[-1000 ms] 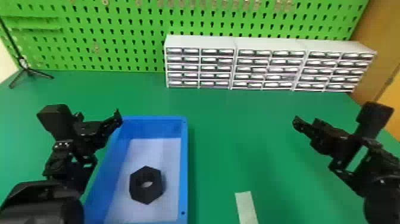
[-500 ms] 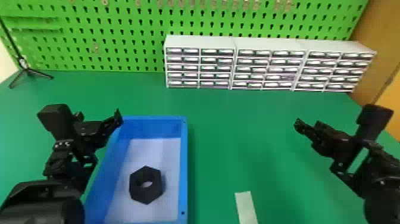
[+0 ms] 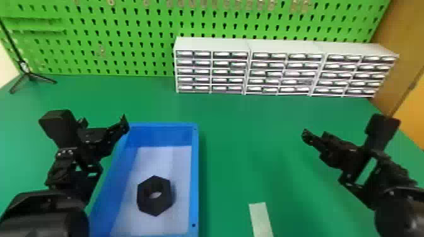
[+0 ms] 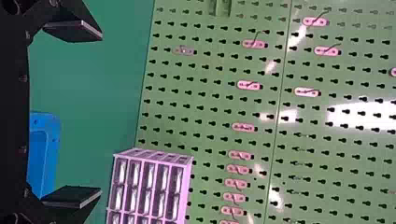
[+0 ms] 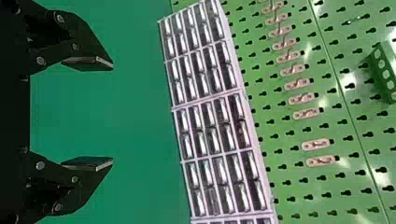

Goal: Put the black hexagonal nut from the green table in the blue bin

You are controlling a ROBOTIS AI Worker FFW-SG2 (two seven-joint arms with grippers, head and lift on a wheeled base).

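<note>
The black hexagonal nut (image 3: 163, 204) lies in the blue rectangular bin (image 3: 195, 176), nearer the black left gripper (image 4: 101, 114) than the black right gripper (image 5: 112, 113), both released and empty.

Bin (image 3: 195, 176), drawers (image 3: 266, 65) on green table (image 3: 249, 141)

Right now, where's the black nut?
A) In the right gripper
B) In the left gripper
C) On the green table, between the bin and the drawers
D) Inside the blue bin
D: the black nut lies inside the blue bin, while the left gripper and the right gripper are both open with nothing between their fingers.
</note>
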